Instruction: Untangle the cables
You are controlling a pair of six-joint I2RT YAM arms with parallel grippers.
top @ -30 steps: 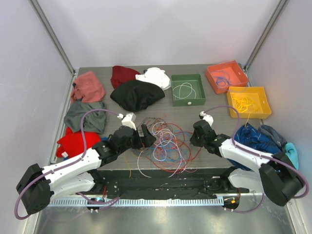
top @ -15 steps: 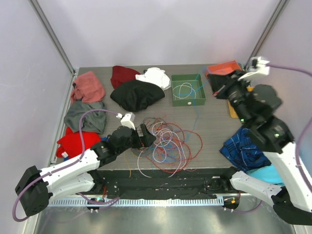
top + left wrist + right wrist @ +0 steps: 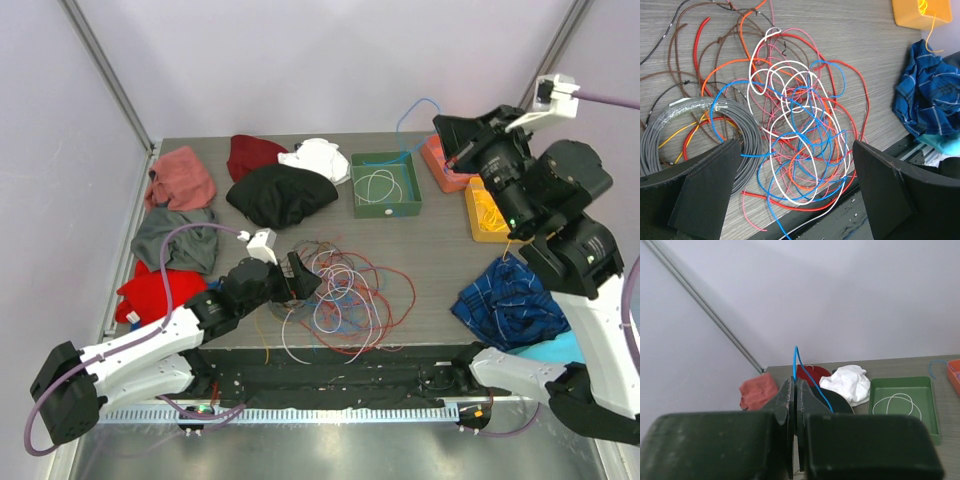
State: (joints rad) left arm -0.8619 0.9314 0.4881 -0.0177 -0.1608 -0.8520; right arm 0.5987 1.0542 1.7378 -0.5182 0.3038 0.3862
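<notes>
A tangle of thin cables (image 3: 345, 300) in red, orange, blue, white and pink lies at the table's front middle. The left wrist view shows it (image 3: 800, 120) next to a grey coil (image 3: 685, 125). My left gripper (image 3: 303, 275) is open and empty at the tangle's left edge, its jaws (image 3: 795, 150) spread wide just above the wires. My right gripper (image 3: 447, 137) is raised high at the back right, shut on a blue cable (image 3: 412, 104). In the right wrist view the blue cable (image 3: 796, 357) loops up out of the closed gripper (image 3: 795, 382).
A green bin (image 3: 385, 205) holds a white cable (image 3: 378, 185). An orange bin (image 3: 440, 165) and a yellow bin (image 3: 478, 215) with a yellow cable sit behind my right arm. Cloths lie at the back left: black (image 3: 280, 195), white (image 3: 318, 158), pink (image 3: 180, 178), grey (image 3: 175, 238), red (image 3: 155, 292). A blue plaid cloth (image 3: 510, 295) lies at the right.
My right arm has risen from the tangle's right side to high at the back right, carrying the blue cable with it. My left gripper has stayed at the tangle.
</notes>
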